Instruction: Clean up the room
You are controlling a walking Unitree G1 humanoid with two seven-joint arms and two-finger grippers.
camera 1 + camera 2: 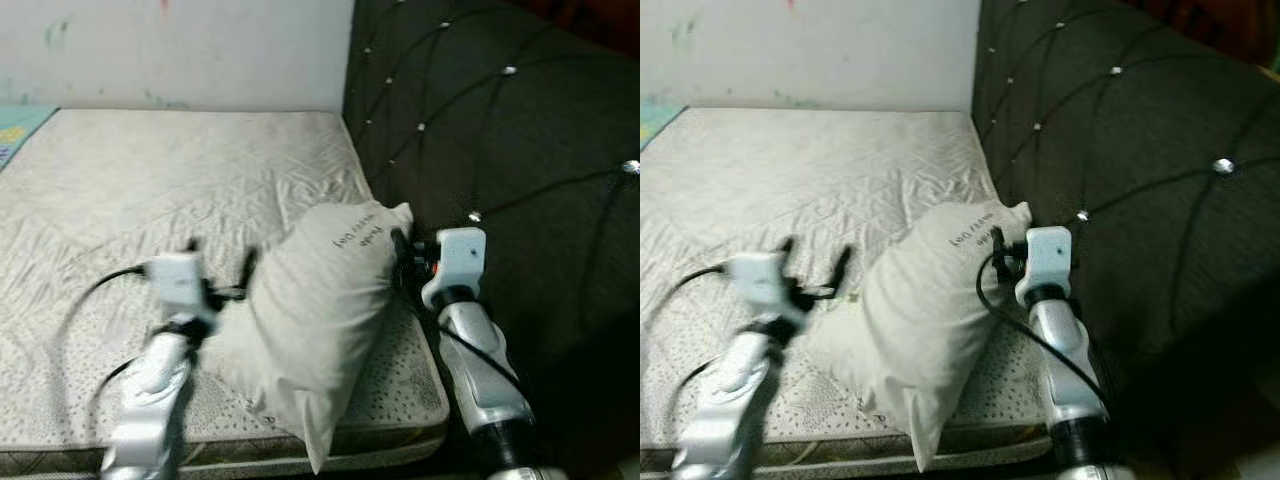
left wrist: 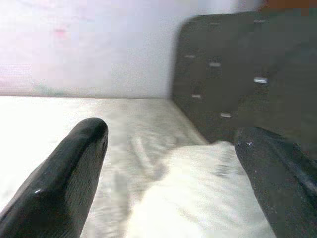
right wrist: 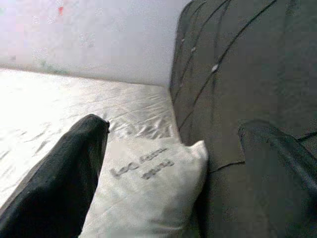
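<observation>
Left eye view: left pincer (image 1: 222, 272) spread wide, empty, just beside the pillow's (image 1: 320, 310) left flank. Right pincer (image 1: 402, 256) against the pillow's upper right corner, next to the dark tufted headboard (image 1: 520, 150); cannot tell from here whether spread or closed. Pillow slumped on the bare mattress (image 1: 170, 180), near the corner by the headboard, lower end overhanging the edge.

Right eye view: same layout. Dark print on the pillow's upper end, blurred, unreadable.

Left wrist view: both fingers (image 2: 64, 178) well apart, pillow between and beyond.

Right wrist view: fingers (image 3: 64, 173) wide apart, nothing gripped; two printed lines, illegible.

Judged light, soft, squashy, not fragile, fabric not slippery. Best pinched deep at a corner or squeezed between both arms.
</observation>
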